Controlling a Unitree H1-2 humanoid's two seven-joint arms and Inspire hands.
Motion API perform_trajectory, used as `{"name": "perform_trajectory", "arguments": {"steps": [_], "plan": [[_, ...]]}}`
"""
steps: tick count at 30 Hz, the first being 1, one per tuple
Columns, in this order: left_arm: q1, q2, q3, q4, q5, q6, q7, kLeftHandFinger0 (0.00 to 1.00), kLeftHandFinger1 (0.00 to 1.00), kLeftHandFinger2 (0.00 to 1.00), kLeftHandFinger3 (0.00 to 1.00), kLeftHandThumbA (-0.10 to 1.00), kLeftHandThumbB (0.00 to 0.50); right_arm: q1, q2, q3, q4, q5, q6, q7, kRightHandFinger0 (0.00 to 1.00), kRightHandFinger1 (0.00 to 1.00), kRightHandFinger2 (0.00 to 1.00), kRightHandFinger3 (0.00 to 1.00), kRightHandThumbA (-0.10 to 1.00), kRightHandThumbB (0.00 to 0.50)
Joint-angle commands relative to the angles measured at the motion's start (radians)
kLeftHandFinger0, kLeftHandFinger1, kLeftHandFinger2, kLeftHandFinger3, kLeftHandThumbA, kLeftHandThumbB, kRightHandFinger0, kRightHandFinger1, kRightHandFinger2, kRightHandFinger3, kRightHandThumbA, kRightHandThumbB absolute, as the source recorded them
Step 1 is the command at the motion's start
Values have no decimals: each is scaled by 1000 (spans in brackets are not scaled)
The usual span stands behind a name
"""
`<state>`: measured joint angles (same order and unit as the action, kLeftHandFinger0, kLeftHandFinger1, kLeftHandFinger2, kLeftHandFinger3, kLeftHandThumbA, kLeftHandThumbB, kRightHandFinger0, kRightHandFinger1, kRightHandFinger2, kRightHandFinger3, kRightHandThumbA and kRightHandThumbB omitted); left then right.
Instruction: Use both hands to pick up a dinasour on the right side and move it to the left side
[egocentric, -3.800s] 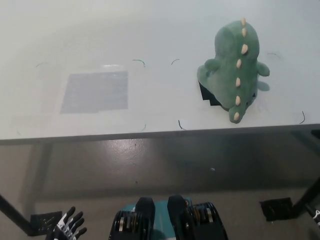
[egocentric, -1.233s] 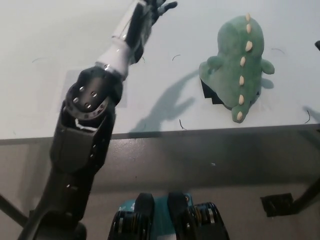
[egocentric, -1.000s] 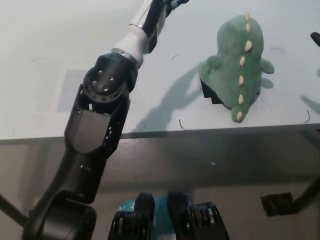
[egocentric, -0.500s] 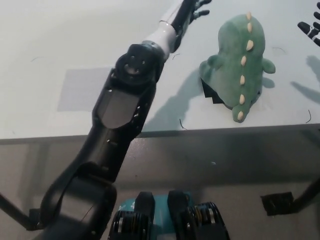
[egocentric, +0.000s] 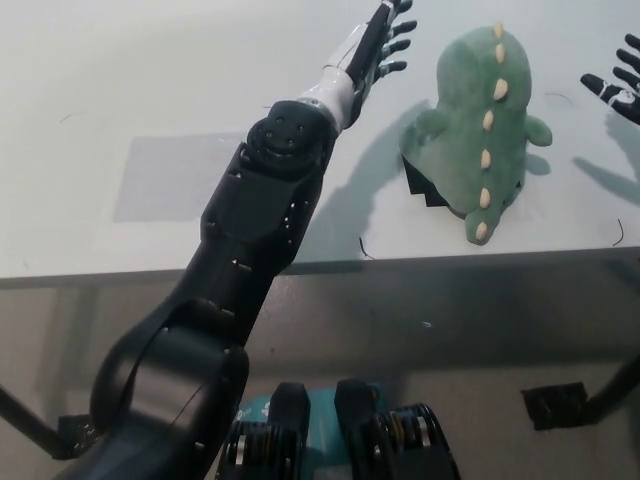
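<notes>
A green plush dinosaur is lying on the right part of the white worktop, its long axis running from the top of the view down toward the near edge, tilted slightly. Its back is being shown to the camera: a row of cream spikes is running along it, the rounded head end is pointing away and the tapered tail toward the worktop's front edge. Its face cannot be seen. A dark object is partly hidden beneath its left flank and cannot be identified.

The left hand is being held just beside the toy's upper left, fingers spread wide, holding nothing and not touching it; its fingertips are being cut off by the picture's top edge. The right hand is seen at the right edge, mostly cut off, its fingers apart and clear of the toy.

A grey rectangular patch is lying on the worktop's left side. No writing can be read anywhere.
</notes>
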<state>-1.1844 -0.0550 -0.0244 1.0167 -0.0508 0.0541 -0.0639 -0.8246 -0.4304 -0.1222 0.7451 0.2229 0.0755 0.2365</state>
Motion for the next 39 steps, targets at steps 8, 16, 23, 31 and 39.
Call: {"name": "perform_trajectory", "arguments": {"steps": [8, 16, 23, 31, 39], "plan": [[-29, 1, -3, 14, 22, -73, 24, 1000, 1000, 1000, 1000, 1000, 455, -38, -48, -33, 43, 16, -67, 59, 1000, 1000, 1000, 1000, 1000, 314], [20, -29, 14, 38, 5, -77, 37, 1000, 1000, 1000, 1000, 1000, 441, -21, -26, -45, 94, 23, -97, 73, 1000, 1000, 1000, 1000, 1000, 350], [51, -59, 28, 92, 2, -85, 69, 1000, 1000, 1000, 1000, 1000, 475, 21, 9, -39, 85, 19, -90, 65, 1000, 1000, 1000, 1000, 1000, 375], [72, -65, 39, 140, 10, -103, 86, 1000, 1000, 1000, 1000, 1000, 500, 53, 21, -24, 93, -17, -89, 33, 1000, 1000, 1000, 1000, 1000, 280], [81, -61, 37, 134, 9, -91, 86, 1000, 1000, 1000, 1000, 1000, 500, 65, 21, -26, 99, -22, -88, 41, 1000, 1000, 1000, 1000, 1000, 264]]}}
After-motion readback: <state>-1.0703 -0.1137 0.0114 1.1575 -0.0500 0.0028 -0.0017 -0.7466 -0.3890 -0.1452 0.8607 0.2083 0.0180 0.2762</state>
